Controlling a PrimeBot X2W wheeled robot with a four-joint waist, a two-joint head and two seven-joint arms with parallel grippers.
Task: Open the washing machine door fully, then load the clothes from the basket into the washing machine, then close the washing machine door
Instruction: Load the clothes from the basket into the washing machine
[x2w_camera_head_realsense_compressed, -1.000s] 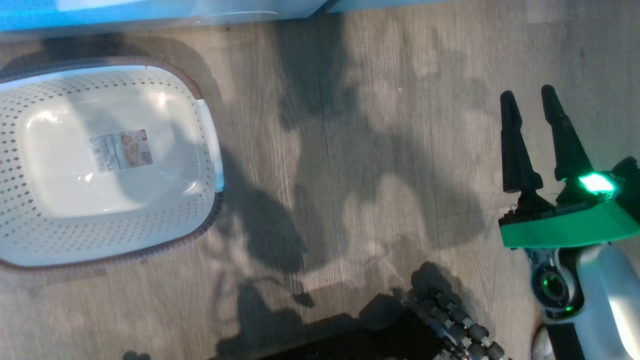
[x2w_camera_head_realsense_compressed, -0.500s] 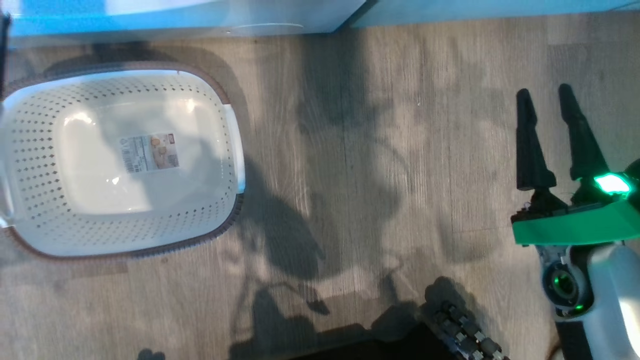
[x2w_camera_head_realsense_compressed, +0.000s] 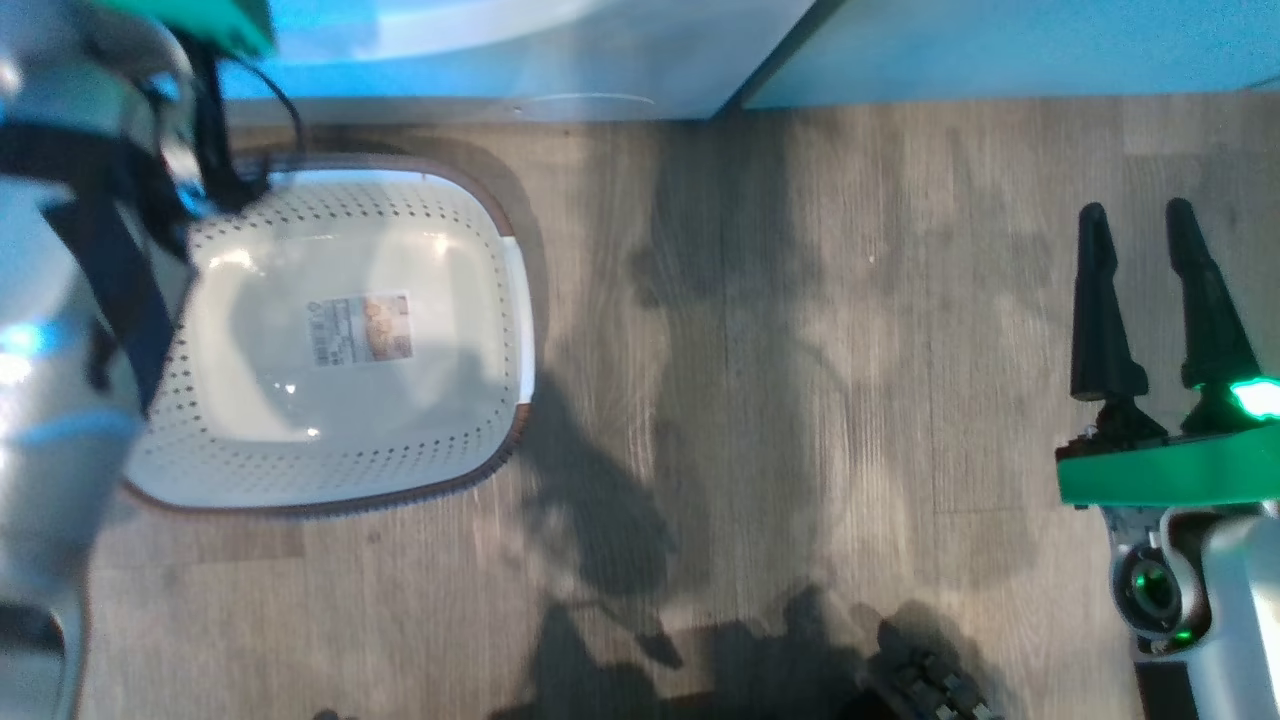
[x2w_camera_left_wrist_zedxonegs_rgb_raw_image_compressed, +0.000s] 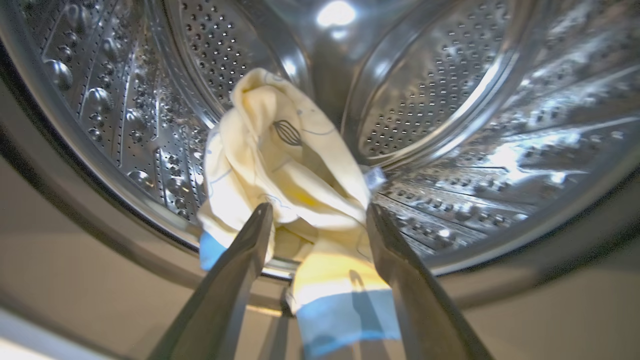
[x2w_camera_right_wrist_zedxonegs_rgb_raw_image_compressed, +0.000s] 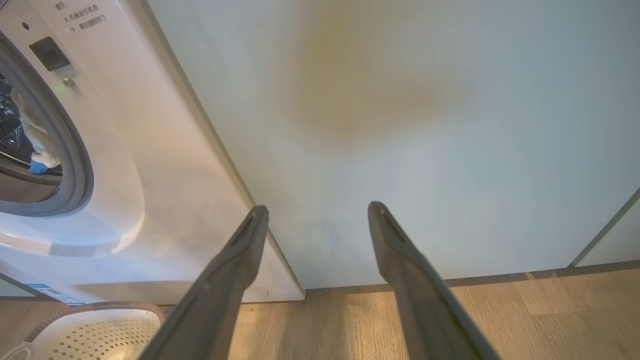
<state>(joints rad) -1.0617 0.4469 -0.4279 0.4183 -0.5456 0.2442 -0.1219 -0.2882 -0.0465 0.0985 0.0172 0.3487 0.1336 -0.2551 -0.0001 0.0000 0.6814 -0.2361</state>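
The big white front-loading washing machine (x2w_camera_right_wrist_zedxonegs_rgb_raw_image_compressed: 165, 165) stands just beside a pale green flat cabinet front (x2w_camera_right_wrist_zedxonegs_rgb_raw_image_compressed: 425, 125), its grey-rimmed drum mouth (x2w_camera_right_wrist_zedxonegs_rgb_raw_image_compressed: 80, 170) open onto the perforated steel drum (x2w_camera_left_wrist_zedxonegs_rgb_raw_image_compressed: 450, 95), which has plenty of free depth behind the load; on the grey wood-plank floor (x2w_camera_head_realsense_compressed: 800, 350) the small cream perforated plastic basket with a brown rim (x2w_camera_head_realsense_compressed: 330, 505) sits near the machine's foot, its base bare but for a label; the soft cream-yellow clothes with blue hems (x2w_camera_left_wrist_zedxonegs_rgb_raw_image_compressed: 280, 160) are bunched at the front lip of the drum, one blue-edged end hanging over that lip; they look light, limp and easily snagged, so a pinch on the thick bunched middle should carry them better than a hem, and the trailing end probably wants pushing deeper before any door swings onto it; the left gripper (x2w_camera_left_wrist_zedxonegs_rgb_raw_image_compressed: 320, 207) has its fingers spread wide either side of the cloth, not pinching it; the right gripper (x2w_camera_right_wrist_zedxonegs_rgb_raw_image_compressed: 317, 207) is likewise spread, holding nothing, above open floor well apart from the basket
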